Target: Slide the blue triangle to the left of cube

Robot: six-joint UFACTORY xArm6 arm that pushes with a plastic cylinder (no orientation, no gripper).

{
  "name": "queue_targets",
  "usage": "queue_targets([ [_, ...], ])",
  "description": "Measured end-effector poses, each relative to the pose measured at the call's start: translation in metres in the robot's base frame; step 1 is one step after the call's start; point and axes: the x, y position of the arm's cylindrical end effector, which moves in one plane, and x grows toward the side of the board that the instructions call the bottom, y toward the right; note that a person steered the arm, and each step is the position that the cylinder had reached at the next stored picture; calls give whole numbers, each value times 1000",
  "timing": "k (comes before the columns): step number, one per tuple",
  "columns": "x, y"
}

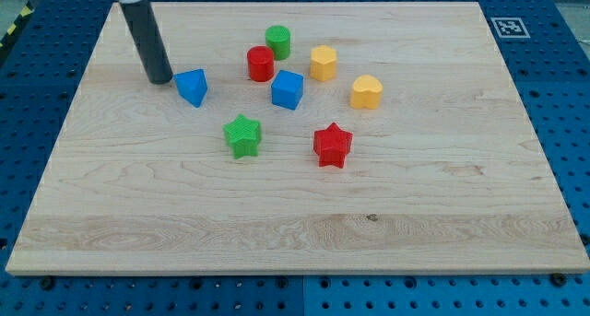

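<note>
My tip – a bare rod, grasping nothing – stood just off the blue triangle, which lay to its right in the view, with the blue cube farther right along nearly the same line.

wooden board, eight coloured blocks

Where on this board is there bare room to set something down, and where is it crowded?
Bare: the board's whole bottom strip below the green star and red star, and the right side past the yellow heart. Crowded: the top middle cluster, from my tip beside the blue triangle to the heart.
</note>
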Motion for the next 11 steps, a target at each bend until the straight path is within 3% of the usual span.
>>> queue_targets([
  [4, 17, 13],
  [9, 17, 76],
  [11, 39, 103],
])
